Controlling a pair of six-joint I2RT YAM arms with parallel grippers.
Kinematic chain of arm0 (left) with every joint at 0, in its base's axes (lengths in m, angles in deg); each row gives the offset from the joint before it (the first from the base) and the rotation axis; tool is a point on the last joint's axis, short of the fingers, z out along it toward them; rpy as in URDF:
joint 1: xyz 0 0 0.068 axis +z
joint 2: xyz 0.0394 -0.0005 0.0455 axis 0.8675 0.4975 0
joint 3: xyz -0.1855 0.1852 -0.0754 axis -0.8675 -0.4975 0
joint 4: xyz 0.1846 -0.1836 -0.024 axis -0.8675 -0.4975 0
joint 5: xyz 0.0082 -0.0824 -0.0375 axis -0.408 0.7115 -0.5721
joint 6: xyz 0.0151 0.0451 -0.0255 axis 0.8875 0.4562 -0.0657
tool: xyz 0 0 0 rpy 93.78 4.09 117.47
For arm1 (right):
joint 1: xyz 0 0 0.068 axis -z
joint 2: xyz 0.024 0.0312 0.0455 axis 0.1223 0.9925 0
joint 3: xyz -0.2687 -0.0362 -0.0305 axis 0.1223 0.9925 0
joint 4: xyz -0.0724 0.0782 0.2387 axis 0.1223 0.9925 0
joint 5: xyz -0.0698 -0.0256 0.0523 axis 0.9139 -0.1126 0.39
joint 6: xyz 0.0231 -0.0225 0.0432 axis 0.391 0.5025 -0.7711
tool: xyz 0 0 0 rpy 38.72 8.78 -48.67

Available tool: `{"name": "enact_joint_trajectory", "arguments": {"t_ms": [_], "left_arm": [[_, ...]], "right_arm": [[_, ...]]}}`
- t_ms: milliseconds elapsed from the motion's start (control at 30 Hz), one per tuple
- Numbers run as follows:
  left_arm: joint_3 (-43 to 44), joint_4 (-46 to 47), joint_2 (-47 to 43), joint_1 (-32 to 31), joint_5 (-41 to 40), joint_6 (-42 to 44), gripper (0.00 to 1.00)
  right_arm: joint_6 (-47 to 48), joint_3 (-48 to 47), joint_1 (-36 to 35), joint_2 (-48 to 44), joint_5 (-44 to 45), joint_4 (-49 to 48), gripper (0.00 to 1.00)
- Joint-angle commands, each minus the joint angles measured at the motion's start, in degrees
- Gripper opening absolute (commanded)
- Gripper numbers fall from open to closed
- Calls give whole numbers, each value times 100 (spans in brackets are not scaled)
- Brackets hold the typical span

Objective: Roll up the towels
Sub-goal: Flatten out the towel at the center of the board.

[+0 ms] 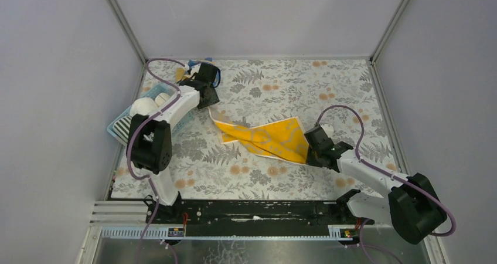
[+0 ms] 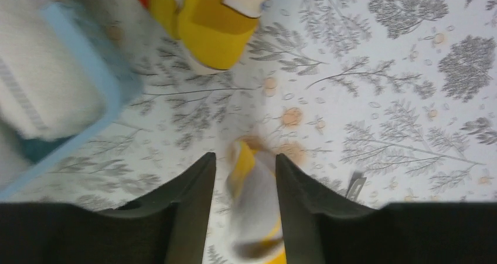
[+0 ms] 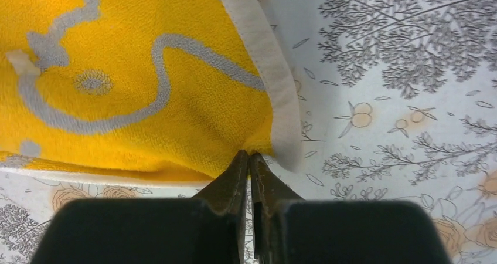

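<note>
Pinching side: the right gripper [image 3: 249, 154] had its fingers pressed together on the cream-hemmed corner of the yellow towel [image 3: 135, 88].
Far side: the left gripper [image 2: 245, 158] had its fingers standing apart, with the towel's other end lying between them, blurred. Whether they bore on it could not be told.
Towel position: stretched and twisted across the floral tablecloth [image 1: 293, 88], between the two grippers.
Other towels: rolled cream towels [image 1: 142, 105] and a striped towel [image 1: 122, 129] lay in the light blue basket [image 2: 88, 56], beside the left arm.
Yellow and blue towel: on the cloth just beyond the left fingers.
</note>
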Motion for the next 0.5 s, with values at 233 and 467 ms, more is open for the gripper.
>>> {"name": "enact_joint_trajectory", "arguments": {"t_ms": [233, 467], "left_arm": [[-379, 179, -700, -325, 509, -69, 79], [-1645, 367, -1728, -305, 568, -206, 80]], "right_arm": [[429, -656, -31, 34, 55, 85, 45], [1245, -1288, -24, 64, 24, -18, 52]]}}
